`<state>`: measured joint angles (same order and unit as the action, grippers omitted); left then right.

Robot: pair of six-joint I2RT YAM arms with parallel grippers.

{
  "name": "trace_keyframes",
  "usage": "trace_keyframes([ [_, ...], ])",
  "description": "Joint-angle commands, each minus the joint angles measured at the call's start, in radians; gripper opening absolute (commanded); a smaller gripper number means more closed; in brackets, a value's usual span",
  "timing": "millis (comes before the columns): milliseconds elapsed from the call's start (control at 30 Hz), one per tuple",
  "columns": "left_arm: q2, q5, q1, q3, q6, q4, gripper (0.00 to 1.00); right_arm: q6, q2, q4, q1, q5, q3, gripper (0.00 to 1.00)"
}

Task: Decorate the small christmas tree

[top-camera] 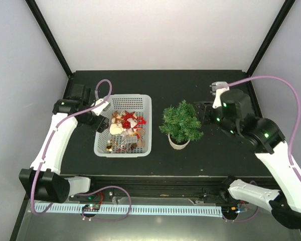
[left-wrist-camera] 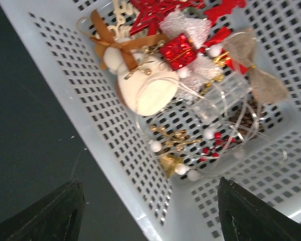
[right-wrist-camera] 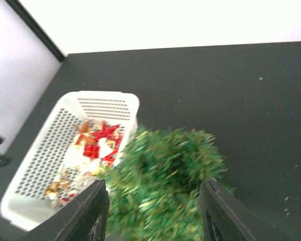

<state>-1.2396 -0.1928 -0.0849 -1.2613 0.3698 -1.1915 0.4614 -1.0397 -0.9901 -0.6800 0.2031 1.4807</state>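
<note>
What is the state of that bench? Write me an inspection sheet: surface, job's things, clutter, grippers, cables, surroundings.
Surface: matt black table, a few pale specks.
Job's things: small christmas tree, bushy dark green in a whitish round pot, upright; no ornament seen on it. White mesh plastic basket to its left, holding red, gold and cream ornaments.
Clutter: nothing seen.
Grippers: left gripper open, empty, over the basket's left edge. Right gripper open, empty, above the tree.
Cables: lilac cables loop off both arms, clear of tree and basket.
Surroundings: pale walls, black frame posts.
</note>
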Motion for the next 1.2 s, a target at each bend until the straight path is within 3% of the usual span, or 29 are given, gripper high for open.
trace_keyframes([
  [0,-0.076,0.132,0.018,-0.064,0.029,-0.05,0.72,0.048,0.087,-0.079,-0.009,-0.146,-0.024,0.51],
  [233,-0.224,0.134,0.083,-0.135,0.008,-0.018,0.71,0.053,0.136,-0.112,-0.011,-0.212,-0.038,0.52],
  [333,-0.316,0.15,0.111,-0.174,0.002,0.011,0.71,0.11,0.122,-0.115,-0.017,-0.187,0.004,0.52],
  [600,-0.532,0.031,0.161,-0.261,-0.019,0.04,0.69,0.201,0.086,-0.232,-0.03,-0.099,0.128,0.52],
  [800,-0.606,-0.082,0.157,-0.269,-0.065,0.056,0.56,0.198,0.09,-0.232,-0.031,-0.106,0.16,0.52],
  [1033,-0.638,-0.046,0.148,-0.276,-0.079,0.07,0.25,0.17,0.062,-0.232,-0.03,-0.102,0.155,0.52],
  [1167,-0.649,-0.027,0.148,-0.277,-0.081,0.076,0.21,0.171,0.066,-0.219,-0.031,-0.093,0.13,0.52],
])
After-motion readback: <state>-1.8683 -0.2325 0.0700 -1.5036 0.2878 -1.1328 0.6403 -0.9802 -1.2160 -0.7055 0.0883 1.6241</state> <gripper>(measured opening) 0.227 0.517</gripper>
